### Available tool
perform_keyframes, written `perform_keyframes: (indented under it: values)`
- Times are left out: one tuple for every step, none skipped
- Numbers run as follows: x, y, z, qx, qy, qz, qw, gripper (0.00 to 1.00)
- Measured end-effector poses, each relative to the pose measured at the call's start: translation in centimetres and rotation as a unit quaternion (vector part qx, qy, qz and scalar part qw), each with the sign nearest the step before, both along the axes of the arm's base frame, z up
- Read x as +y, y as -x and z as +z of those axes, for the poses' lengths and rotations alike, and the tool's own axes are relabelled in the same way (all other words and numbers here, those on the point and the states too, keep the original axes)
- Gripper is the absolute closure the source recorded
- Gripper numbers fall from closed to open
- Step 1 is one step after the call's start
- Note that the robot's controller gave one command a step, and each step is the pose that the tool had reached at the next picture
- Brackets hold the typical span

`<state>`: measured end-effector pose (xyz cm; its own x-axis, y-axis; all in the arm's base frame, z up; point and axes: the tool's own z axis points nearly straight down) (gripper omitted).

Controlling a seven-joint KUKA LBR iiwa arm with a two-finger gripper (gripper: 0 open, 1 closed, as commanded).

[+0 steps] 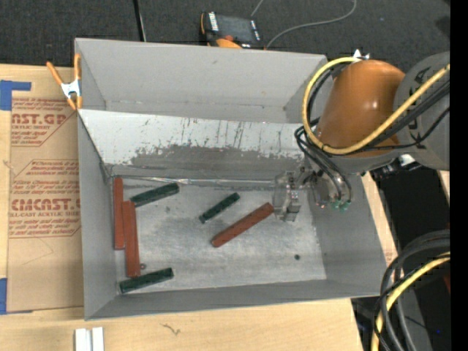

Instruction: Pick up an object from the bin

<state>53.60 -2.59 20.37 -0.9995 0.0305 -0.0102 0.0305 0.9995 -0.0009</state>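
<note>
My gripper (288, 202) is low in the right part of the bin, close to the right wall. A red-brown flat stick (243, 225) lies slanted on the floor, and its upper right end sits just left of the gripper. I cannot tell whether they touch. Further left, a short dark green stick (219, 207) lies slanted, apart from the gripper.
Two red-brown sticks (118, 214) (131, 240) lie along the left wall. One dark green stick (153, 193) lies at the back left, another (146, 280) at the front left corner. The orange-covered arm with yellow cables hangs over the right rim.
</note>
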Motion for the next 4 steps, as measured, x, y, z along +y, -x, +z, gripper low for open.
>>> perform_keyframes:
  values:
    - [0.1, 0.1, -0.5, 0.0039, 0.000, 0.000, 1.0000, 0.00]
    - [11.0, -4.2, -10.8, 0.0066, -0.003, 0.012, 0.9999, 0.00]
    - [7.3, -4.5, -13.5, 0.0056, 0.000, 0.058, 0.9983, 0.00]
    - [7.5, -4.6, -13.3, 0.0043, 0.000, 0.059, 0.9983, 1.00]
